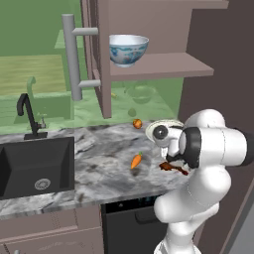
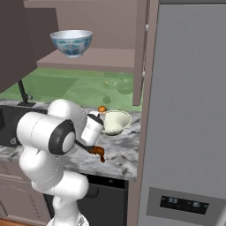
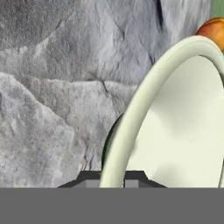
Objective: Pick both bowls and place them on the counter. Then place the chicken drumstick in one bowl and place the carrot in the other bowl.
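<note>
Grip is a thin pinch: gripper (image 3: 111,177) has its jaws nearly closed on the rim of the shallow cream bowl (image 2: 115,121), one tip on each side of the wall. Bowl sits tilted in the hand, low over the counter (image 1: 99,168), with its opening facing up toward the wrist.

Risks as I judge them:
- Rim pinch on a tilted bowl means its weight hangs off to one side. It could pivot or slip out before it is flat on the stone, then rock or roll.
- Chicken drumstick (image 1: 173,167) lies just below the wrist, near the counter's front edge. A low sweep of the arm could knock it off.
- Small orange fruit (image 3: 213,29) lies just past the bowl's far rim. Setting the bowl down further out could nudge it into rolling.
- Carrot (image 1: 136,160) is well off to the sink side of the hand, so it looks safe for now.
- Deep blue-patterned bowl (image 1: 128,49) is on the cabinet shelf (image 1: 163,67) high above the hand, beside the open door. That reach is tight and a clip on the shelf edge is possible.
</note>
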### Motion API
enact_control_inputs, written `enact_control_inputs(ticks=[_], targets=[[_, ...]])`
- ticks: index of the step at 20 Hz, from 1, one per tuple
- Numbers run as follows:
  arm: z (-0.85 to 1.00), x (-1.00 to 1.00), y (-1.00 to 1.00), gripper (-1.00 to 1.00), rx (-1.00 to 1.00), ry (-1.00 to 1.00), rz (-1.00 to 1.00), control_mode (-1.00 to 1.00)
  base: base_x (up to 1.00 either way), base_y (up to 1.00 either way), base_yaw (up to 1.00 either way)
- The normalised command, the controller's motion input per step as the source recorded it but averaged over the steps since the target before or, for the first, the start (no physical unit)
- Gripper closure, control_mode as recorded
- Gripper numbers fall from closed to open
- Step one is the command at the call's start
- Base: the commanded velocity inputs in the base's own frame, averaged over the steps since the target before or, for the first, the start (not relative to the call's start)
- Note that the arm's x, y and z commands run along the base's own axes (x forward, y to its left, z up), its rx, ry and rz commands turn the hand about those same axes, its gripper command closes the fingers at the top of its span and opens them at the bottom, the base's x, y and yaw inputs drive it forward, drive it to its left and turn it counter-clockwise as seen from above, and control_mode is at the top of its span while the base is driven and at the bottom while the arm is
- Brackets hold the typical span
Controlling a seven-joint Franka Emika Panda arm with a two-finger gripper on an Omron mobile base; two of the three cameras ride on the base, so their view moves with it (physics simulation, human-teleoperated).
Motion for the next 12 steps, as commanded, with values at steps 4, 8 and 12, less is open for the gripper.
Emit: enact_control_inputs(ticks=[4,8,12], targets=[[-0.10,0.17,0.00,-1.00,0.00,0.03,0.02,-1.00,0.00,0.00,0.00],[-0.05,0.10,-0.05,-1.00,0.01,0.01,0.03,-1.00,0.00,0.00,0.00],[-0.03,0.01,-0.07,-1.00,0.02,0.00,0.01,-1.00,0.00,0.00,0.00]])
